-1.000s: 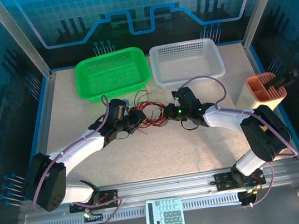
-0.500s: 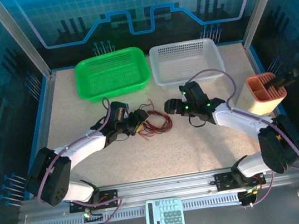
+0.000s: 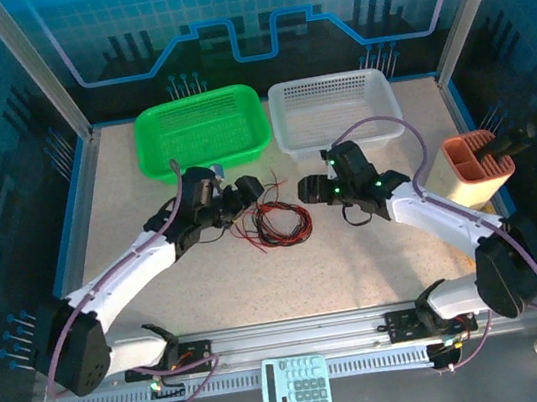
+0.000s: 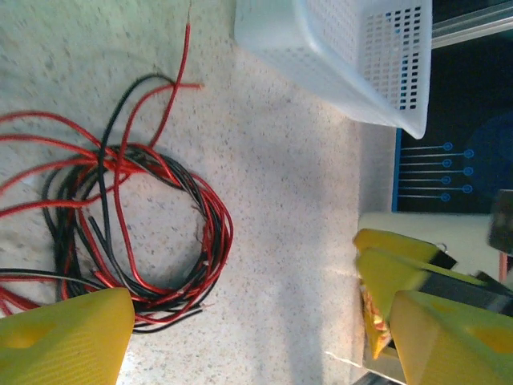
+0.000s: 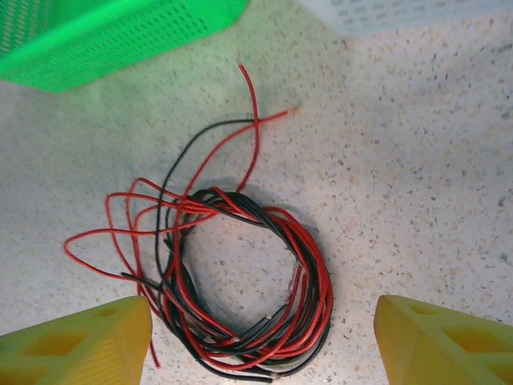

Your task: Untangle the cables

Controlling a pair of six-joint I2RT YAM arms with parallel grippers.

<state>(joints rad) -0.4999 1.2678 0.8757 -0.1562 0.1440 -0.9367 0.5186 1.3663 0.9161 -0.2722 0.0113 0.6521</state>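
Speckled surface [image 3: 357, 248] carries the coiled cables [image 3: 277, 225] mid-frame overhead, between the left end effector [image 3: 245, 192] and right end effector [image 3: 306, 191], both spread wide and empty; wrist views resolve individual red and black strands.

Top external camera looks down from above and behind the arm bases over the whole table [image 3: 261, 283]; both wrist cameras face down close to its surface, from opposite sides, all three sharing the cables [image 4: 220, 228].
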